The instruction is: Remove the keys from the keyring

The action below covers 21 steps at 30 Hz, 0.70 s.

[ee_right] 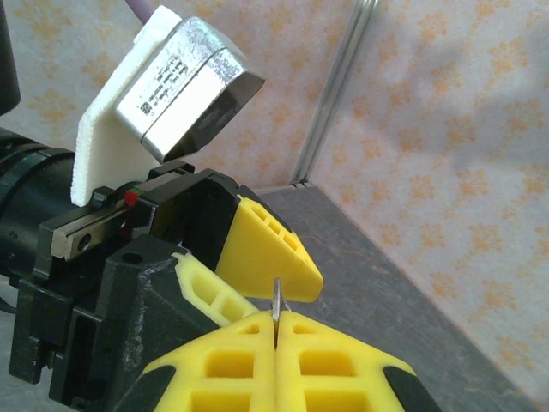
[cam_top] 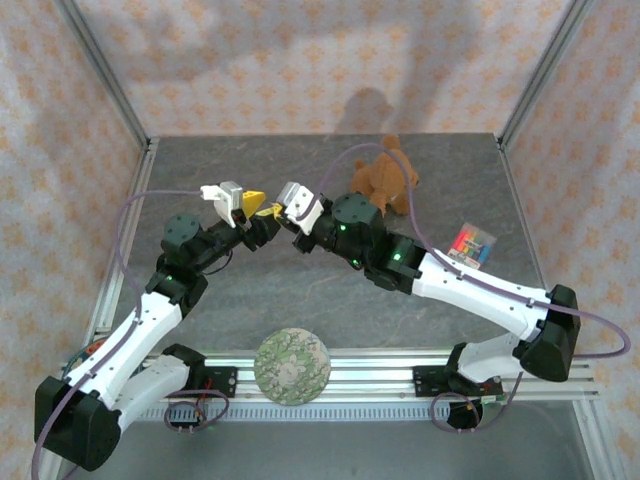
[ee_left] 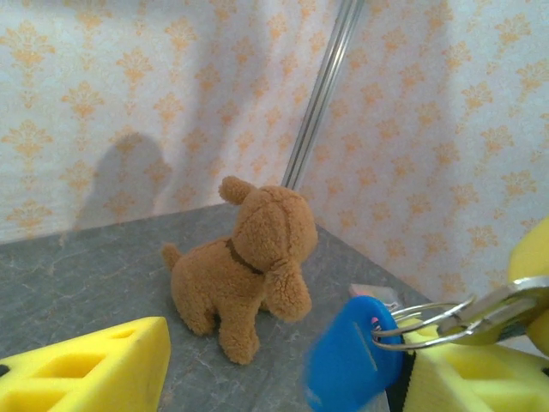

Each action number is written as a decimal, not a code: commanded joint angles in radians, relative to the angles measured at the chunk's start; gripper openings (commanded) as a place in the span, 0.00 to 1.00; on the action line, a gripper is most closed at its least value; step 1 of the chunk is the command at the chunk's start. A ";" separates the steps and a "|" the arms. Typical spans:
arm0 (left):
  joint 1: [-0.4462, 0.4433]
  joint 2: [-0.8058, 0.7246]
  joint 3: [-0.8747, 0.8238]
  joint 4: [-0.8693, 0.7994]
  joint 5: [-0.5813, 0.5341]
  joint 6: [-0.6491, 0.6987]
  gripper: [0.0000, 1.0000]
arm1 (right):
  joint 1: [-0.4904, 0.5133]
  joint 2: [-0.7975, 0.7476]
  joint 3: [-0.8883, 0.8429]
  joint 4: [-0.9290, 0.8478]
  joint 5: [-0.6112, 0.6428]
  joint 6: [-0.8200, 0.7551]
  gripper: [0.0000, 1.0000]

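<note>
The keyring [ee_left: 422, 324], a double loop of silver wire, hangs in the air between my two grippers. A blue-headed key [ee_left: 353, 359] dangles from it, blurred. A silver key [ee_left: 502, 307] on the ring runs off to the right. My right gripper [ee_right: 276, 319] is shut on that key's thin metal edge [ee_right: 276, 296]. My left gripper [ee_left: 285, 350] is open, its yellow fingers [ee_left: 81, 365] wide apart on either side of the blue key and holding nothing. From above, the left gripper [cam_top: 252, 203] and the right gripper [cam_top: 274, 211] meet tip to tip over the middle of the table.
A brown plush dog [cam_top: 385, 178] stands at the back of the grey table [cam_top: 260, 290], just beyond the grippers. A card with coloured stripes [cam_top: 471, 243] lies to the right. A round green patterned disc [cam_top: 292, 366] rests on the front rail. Patterned walls enclose the table.
</note>
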 commanded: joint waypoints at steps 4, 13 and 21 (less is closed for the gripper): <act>-0.023 -0.071 -0.021 0.140 0.022 0.002 0.68 | -0.076 -0.026 -0.039 -0.040 -0.043 0.149 0.00; -0.021 -0.114 -0.048 0.086 -0.117 -0.095 0.77 | -0.234 -0.025 0.011 -0.110 -0.130 0.382 0.00; -0.013 -0.051 0.086 -0.130 -0.194 -0.121 0.78 | -0.396 0.006 -0.031 0.011 -0.353 0.657 0.00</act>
